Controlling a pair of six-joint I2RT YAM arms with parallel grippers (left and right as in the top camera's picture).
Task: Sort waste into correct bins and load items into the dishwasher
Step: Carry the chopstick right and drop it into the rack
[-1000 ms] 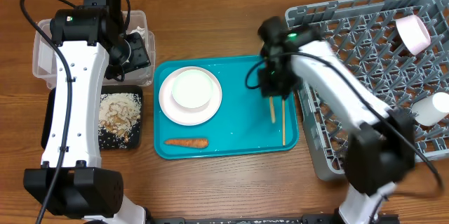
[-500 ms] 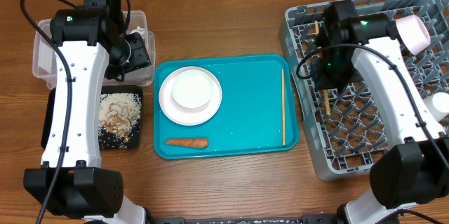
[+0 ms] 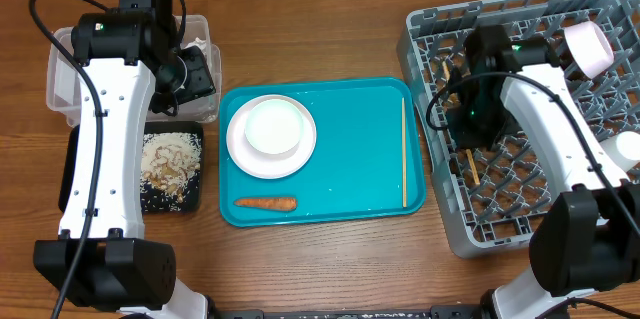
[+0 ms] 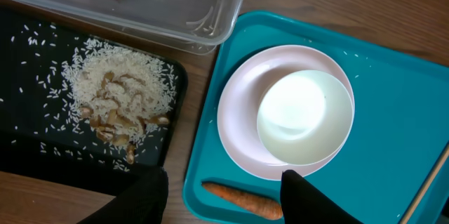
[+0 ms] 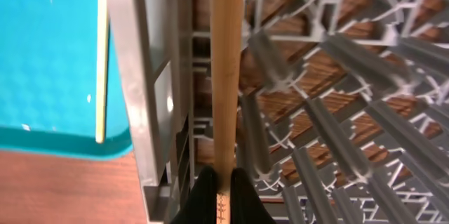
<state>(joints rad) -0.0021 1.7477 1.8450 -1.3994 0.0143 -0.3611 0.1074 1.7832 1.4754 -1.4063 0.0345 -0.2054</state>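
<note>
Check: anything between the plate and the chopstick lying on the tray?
Nothing: overhead shows only bare teal tray between the white plate and that chopstick.

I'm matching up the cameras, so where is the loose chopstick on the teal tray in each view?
Overhead: loose chopstick along the teal tray's right edge.
Left wrist: its end at the bottom right corner.
Right wrist: thin strip at upper left, beside the rack.
Shared landmark: the teal tray.
</note>
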